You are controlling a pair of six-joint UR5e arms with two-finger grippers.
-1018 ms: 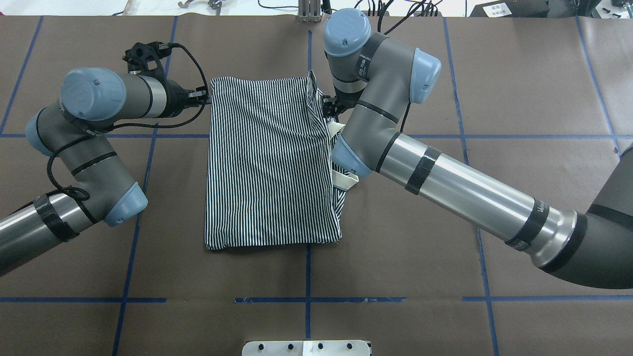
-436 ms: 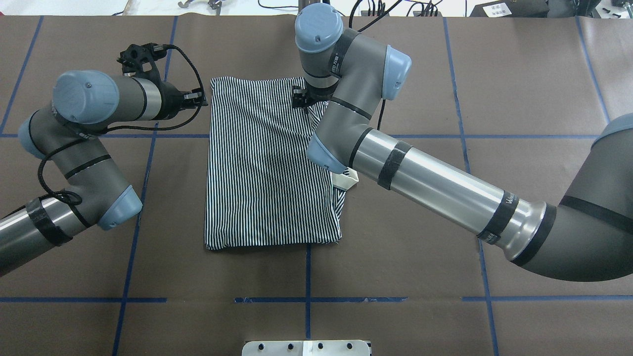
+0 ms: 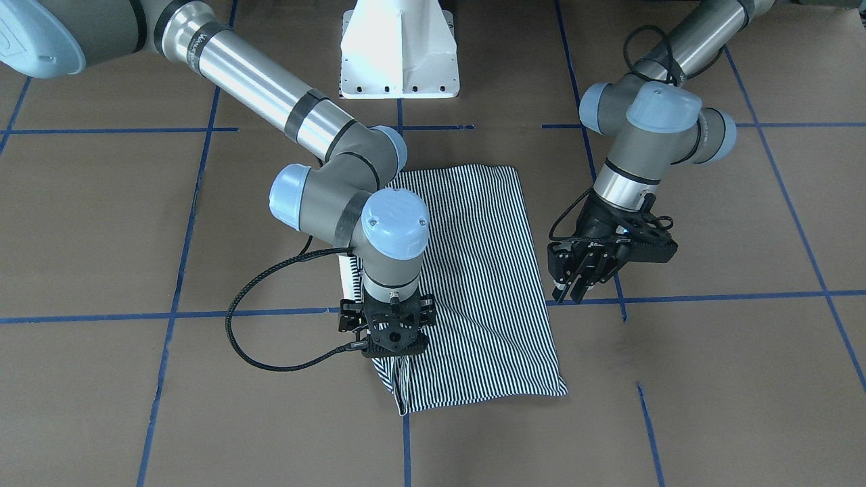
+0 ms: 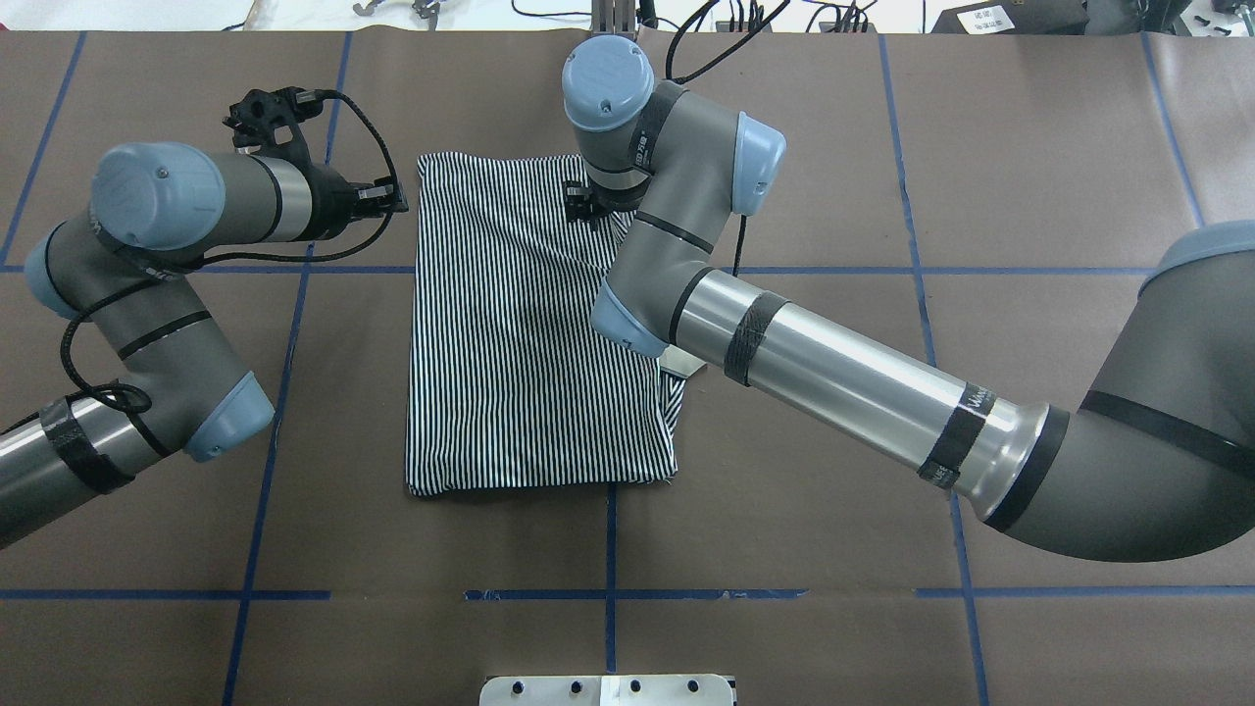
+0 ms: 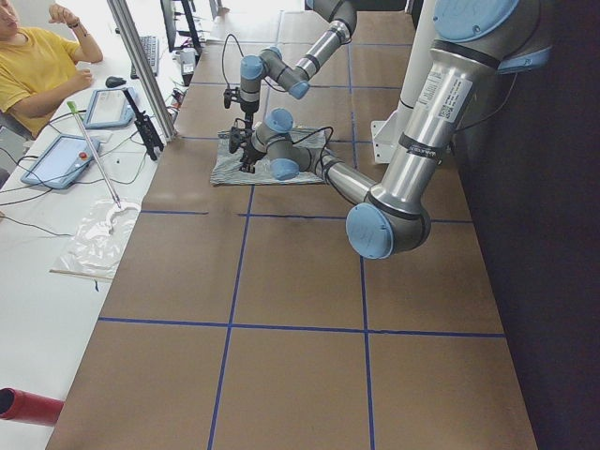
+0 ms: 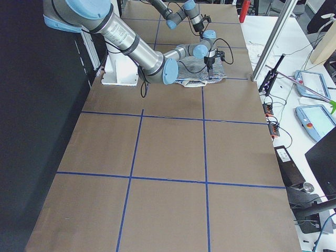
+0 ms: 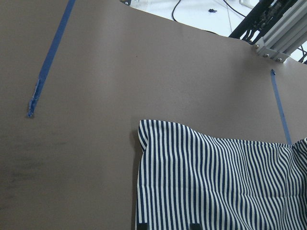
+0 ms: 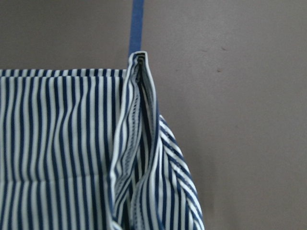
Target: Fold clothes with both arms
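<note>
The shirt [image 4: 529, 392] lies in the middle of the counter [image 4: 833, 510] as a tidy striped rectangle with no sleeves showing, so the first folds look done; its near edge is flat, and a bit of collar [image 4: 683, 365] pokes out at the right side; further off, the right gripper [image 4: 585, 206] moves open and low over the raised ridge at the far right corner, not yet holding it; the left gripper [image 4: 389, 199] hangs empty, jaws parted, just beside the far left corner; a final fold seems left.
</note>
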